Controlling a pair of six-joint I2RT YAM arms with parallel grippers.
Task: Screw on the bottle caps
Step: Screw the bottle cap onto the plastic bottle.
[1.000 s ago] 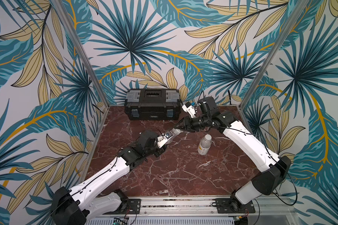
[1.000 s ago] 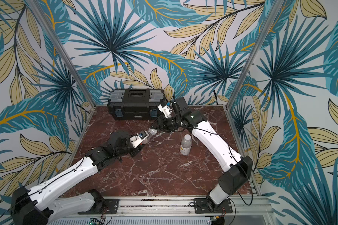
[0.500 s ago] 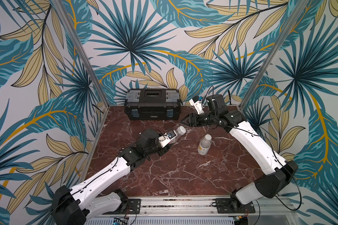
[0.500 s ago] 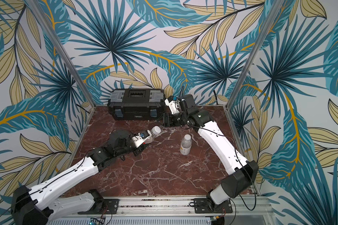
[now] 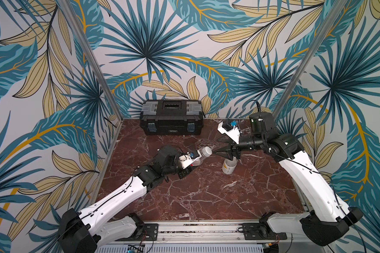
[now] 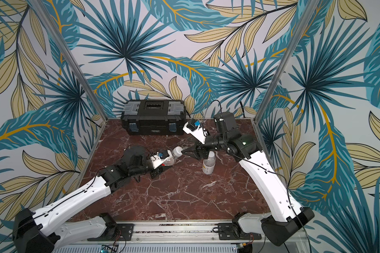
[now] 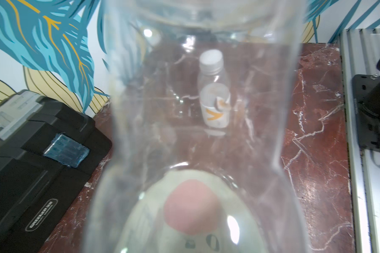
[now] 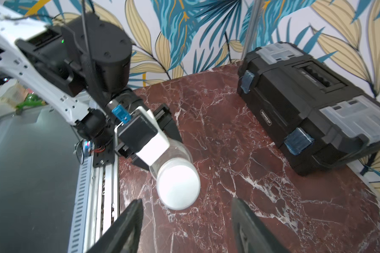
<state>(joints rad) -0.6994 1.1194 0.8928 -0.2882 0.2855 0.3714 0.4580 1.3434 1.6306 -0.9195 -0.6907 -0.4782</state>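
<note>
Desk [image 5: 206, 197]: the red-brown marble top is carrying one standing bottle and a toolbox, with both arms reaching in from the near rail.
Left hand [image 5: 192, 164]: is gripping the clear body of the red-marked bottle, closed firmly around it, left of the desk's centre.
Red-marked bottle [image 5: 196, 158]: is being held tilted and raised off the desk, with its neck pointing toward the right hand. In the left wrist view its clear wall is filling most of the picture.
First cap [image 5: 206, 151]: is sitting on the neck of the red-marked bottle. I cannot tell how far down it is screwed.
Yellow-labelled bottle [image 6: 208, 166]: is standing upright on the desk, right of centre, just under the right hand.
Second cap [image 6: 211, 155]: is sitting on the neck of the yellow-labelled bottle. In a top view the right hand is hiding it.
Right hand [image 5: 216, 145]: is standing open and holding nothing, its two black fingers [image 8: 127, 225] spreading apart and facing the first cap, close to it but not touching.
Toolbox [image 5: 171, 120]: the black box is sitting closed against the back wall, apart from both bottles.
</note>
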